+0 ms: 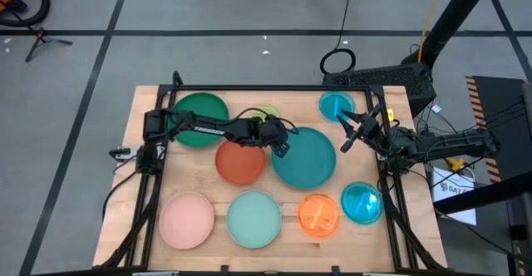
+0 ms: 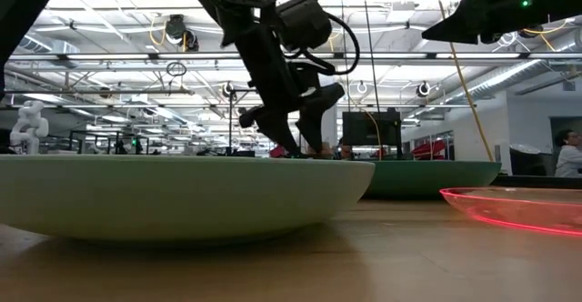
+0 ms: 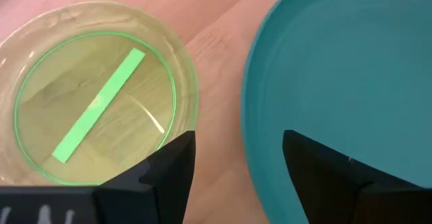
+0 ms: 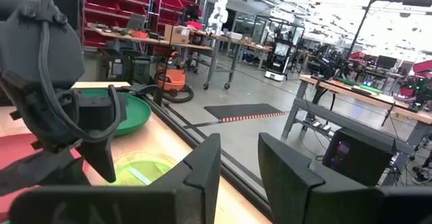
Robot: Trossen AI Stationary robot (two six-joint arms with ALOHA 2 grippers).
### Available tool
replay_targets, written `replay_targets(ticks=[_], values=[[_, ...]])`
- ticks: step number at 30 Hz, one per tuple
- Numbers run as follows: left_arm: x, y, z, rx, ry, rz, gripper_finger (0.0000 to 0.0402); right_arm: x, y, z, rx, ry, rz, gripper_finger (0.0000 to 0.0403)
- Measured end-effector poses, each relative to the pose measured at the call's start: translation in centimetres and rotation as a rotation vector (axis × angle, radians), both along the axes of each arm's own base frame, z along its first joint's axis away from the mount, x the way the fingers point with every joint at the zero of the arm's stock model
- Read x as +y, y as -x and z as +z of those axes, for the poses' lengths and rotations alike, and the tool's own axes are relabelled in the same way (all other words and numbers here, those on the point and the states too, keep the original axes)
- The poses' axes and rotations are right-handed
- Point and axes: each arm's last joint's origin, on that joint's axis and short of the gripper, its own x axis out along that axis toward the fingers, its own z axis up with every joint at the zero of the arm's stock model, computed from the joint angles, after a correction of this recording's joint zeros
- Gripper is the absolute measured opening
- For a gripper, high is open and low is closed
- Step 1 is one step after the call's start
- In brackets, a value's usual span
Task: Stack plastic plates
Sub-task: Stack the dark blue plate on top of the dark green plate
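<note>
Nine plates lie singly on the wooden table. The dark green plate (image 1: 199,118), lime plate (image 1: 268,111) and one blue plate (image 1: 335,105) are far. The red-orange plate (image 1: 241,161) and teal plate (image 1: 306,158) are in the middle. Pink (image 1: 187,219), mint (image 1: 253,219), orange (image 1: 319,214) and a second blue plate (image 1: 362,203) are near. My left gripper (image 1: 280,146) is open and points down over the teal plate's left rim (image 3: 247,136), one finger on either side, beside the lime plate (image 3: 94,96). My right gripper (image 1: 347,133) is open and raised at the teal plate's right.
The plates leave narrow strips of bare wood between them. A black frame rail (image 1: 274,87) runs along the table's far edge. The left arm (image 1: 208,128) stretches over the dark green and red-orange plates. In the low view the mint plate (image 2: 182,193) fills the foreground.
</note>
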Motion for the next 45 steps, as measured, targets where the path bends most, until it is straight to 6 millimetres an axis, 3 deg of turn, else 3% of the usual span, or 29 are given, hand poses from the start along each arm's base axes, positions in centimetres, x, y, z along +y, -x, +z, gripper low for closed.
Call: replay_targets(ticks=[16,45], values=[[-0.2,-0.6,-1.8,0.015,0.006,-0.001,0.023,0.0,0.0,0.0,0.003,0.002,-0.004,0.0093],[-0.6,-0.8,-1.7,-0.006,0.004,-0.012,0.023,0.0,0.0,-0.1,0.01,0.003,-0.005,0.0093]])
